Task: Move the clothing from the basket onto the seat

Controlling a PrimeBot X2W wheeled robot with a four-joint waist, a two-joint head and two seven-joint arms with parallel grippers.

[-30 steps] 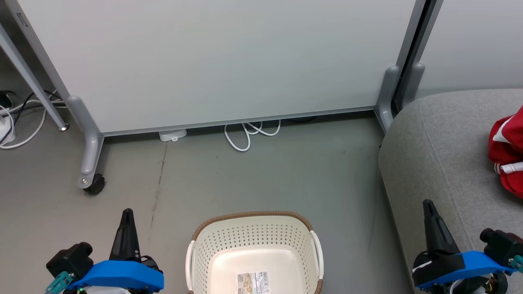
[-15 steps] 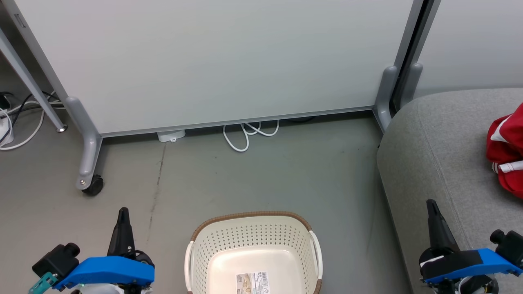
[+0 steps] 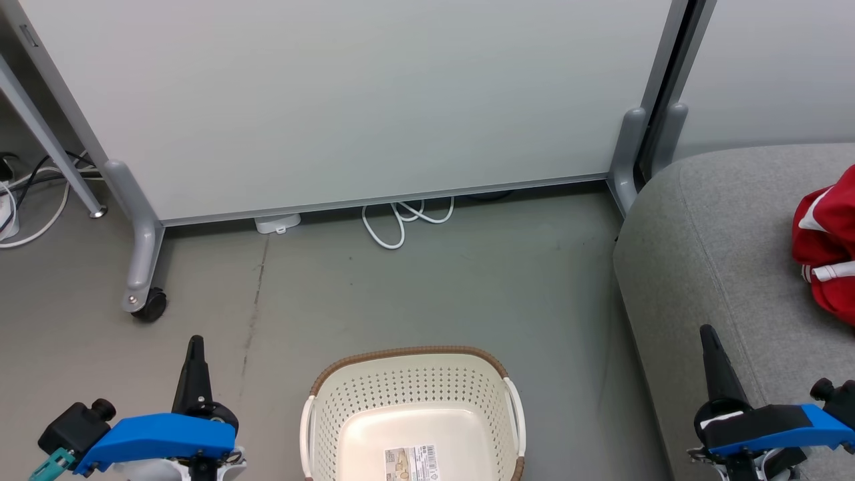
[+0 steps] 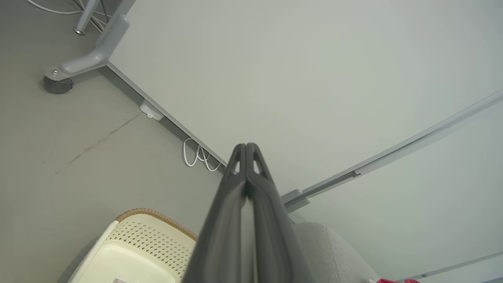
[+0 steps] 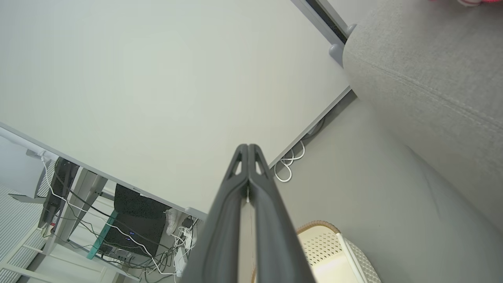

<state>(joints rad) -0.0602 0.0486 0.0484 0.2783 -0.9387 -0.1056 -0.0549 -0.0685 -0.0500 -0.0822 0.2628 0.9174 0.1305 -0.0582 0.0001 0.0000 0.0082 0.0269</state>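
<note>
Finds the basket point(image 3: 411, 350) on the floor point(image 3: 401, 294), near centre, bare inside but for a label point(image 3: 413, 462). Finds red clothing point(image 3: 828, 240) lying on the seat point(image 3: 721, 254) at the right edge, well apart from the basket. Shows left gripper point(image 3: 195, 344) near left, fingers pressed together, gripping nothing. Shows right gripper point(image 3: 706, 334) near right, close to the seat, likewise closed and empty

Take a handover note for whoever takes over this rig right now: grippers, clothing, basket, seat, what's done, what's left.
Left gripper: shut, empty.
Right gripper: shut, empty.
Oval cream-white perforated plastic basket on the floor: visible part empty.
Bright red white-striped clothing lies on the grey fabric sofa seat, cut by the picture's edge.
Done: no transfer seen.
Left: check the basket's unseen near end.
</note>
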